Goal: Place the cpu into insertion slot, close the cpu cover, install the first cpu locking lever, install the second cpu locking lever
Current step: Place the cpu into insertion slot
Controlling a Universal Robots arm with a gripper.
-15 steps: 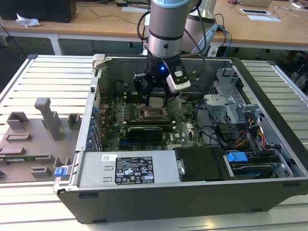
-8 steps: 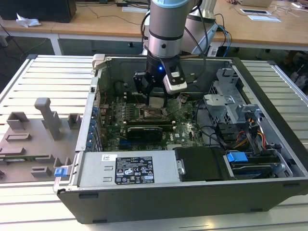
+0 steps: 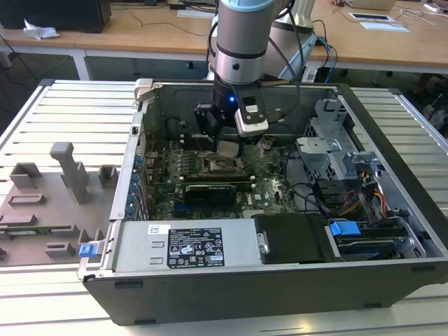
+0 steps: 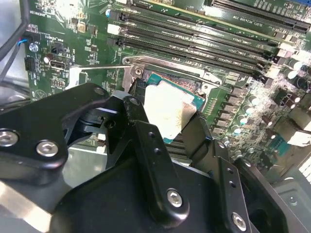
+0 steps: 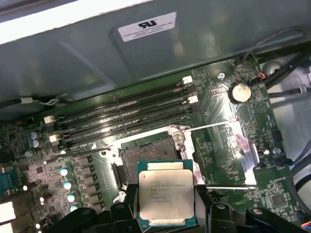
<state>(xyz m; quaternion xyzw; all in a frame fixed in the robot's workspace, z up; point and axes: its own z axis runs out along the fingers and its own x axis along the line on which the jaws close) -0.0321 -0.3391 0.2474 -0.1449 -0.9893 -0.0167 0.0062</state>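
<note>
Silvery cpu (image 5: pixel 166 194) is gripped by the hand (image 5: pixel 166 208), between its fingers (near the insertion slot (image 5: pixel 146 156)).

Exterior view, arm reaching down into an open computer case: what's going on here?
A single robot arm is working inside an open computer case. Its gripper is shut on the cpu, gripped by its edges with the metal top facing up. In the first wrist view, the chip hangs over one edge of the insertion slot, whose dark socket is bare, so the chip is not yet seated. The cpu cover is swung open beside the slot.
</note>
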